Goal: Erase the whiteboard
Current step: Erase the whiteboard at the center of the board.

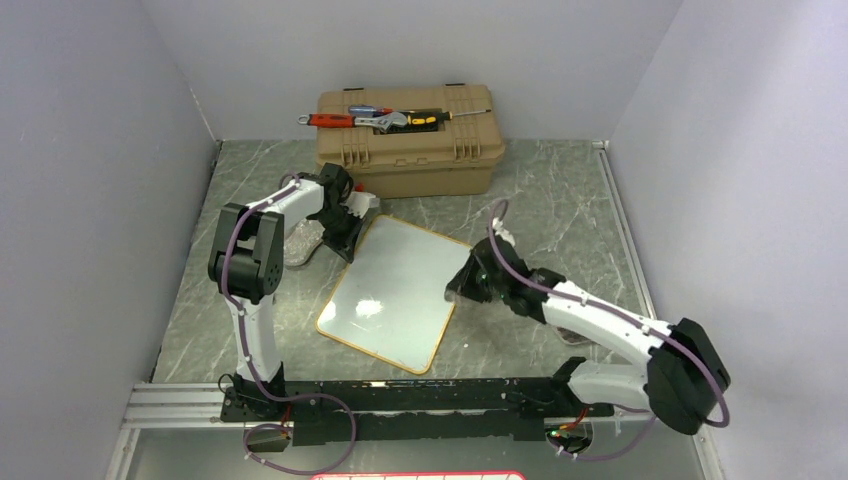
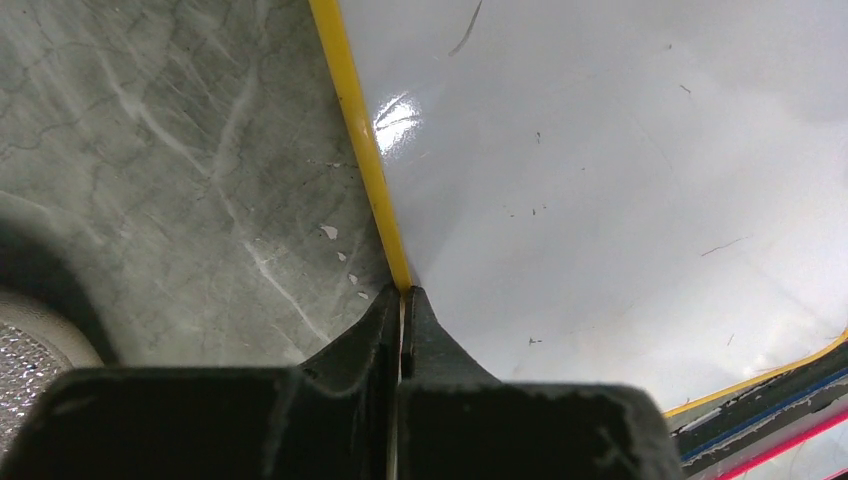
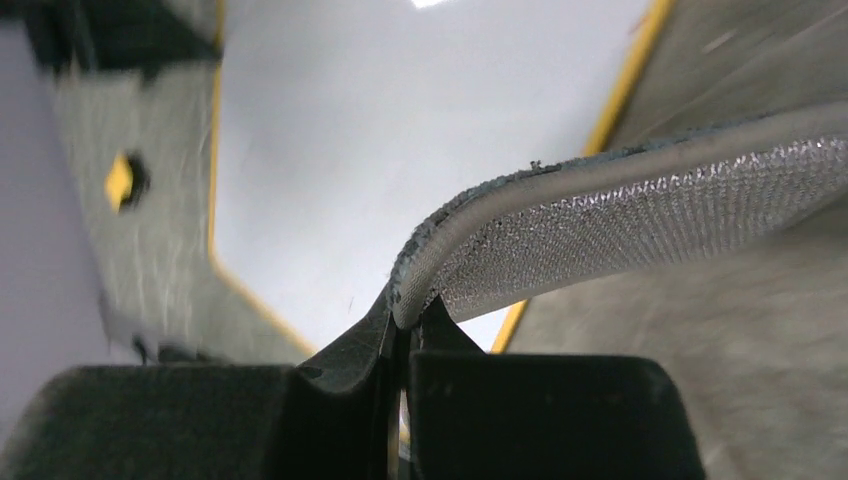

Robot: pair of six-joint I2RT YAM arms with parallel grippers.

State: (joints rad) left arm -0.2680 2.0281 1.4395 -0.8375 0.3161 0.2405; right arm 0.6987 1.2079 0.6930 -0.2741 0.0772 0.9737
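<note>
Whiteboard (image 1: 395, 292) flat on grey marbled surface (image 1: 560, 210), ctr of top view, turned cornerwise, one corner toward arm bases. Reads mostly clean: glare patch, few faint dark specks and hairline marks in left wrist view.

Left pincer (image 2: 403, 293) at board's upper-left edge, closed, tips at yellow rim (image 2: 368, 165).

Right pincer (image 3: 405, 318) just beside board's right edge, clamped on a grey cloth (image 3: 620, 205) w/ silvery mesh underside, bowing out to right of frame above board and surface.

Silvery pad (image 1: 300, 242) on surface left of board, by left arm.

Tan toolbox (image 1: 420, 158) at top ctr, behind board, lid shut, red-handled wrench (image 1: 372, 121) plus other hand tools on top.
</note>
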